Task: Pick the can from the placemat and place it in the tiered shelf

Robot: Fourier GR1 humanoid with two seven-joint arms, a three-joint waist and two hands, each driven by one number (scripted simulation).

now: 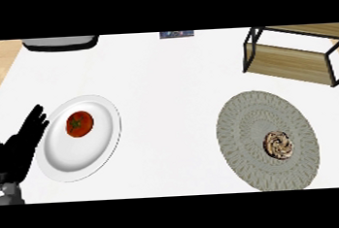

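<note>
- You're looking steeply down on a white counter (171, 86).
- At your left edge, the left hand (16, 150) rests open, fingers pointing up, just beside the plate (74, 160).
- On that white plate sits a red tomato (79, 124), in its upper half.
- Over on your right lies the round grey placemat (252, 116), and the can (279, 144) stands on it, right of its middle, top facing you.
- Above the placemat, in the top right corner, is the tiered shelf (288, 61): black frame, wooden boards, partly cut off.
- Along the top edge you see a grey object (60, 43) at left and a small dark item (176, 34) near the middle, both cropped.
</note>
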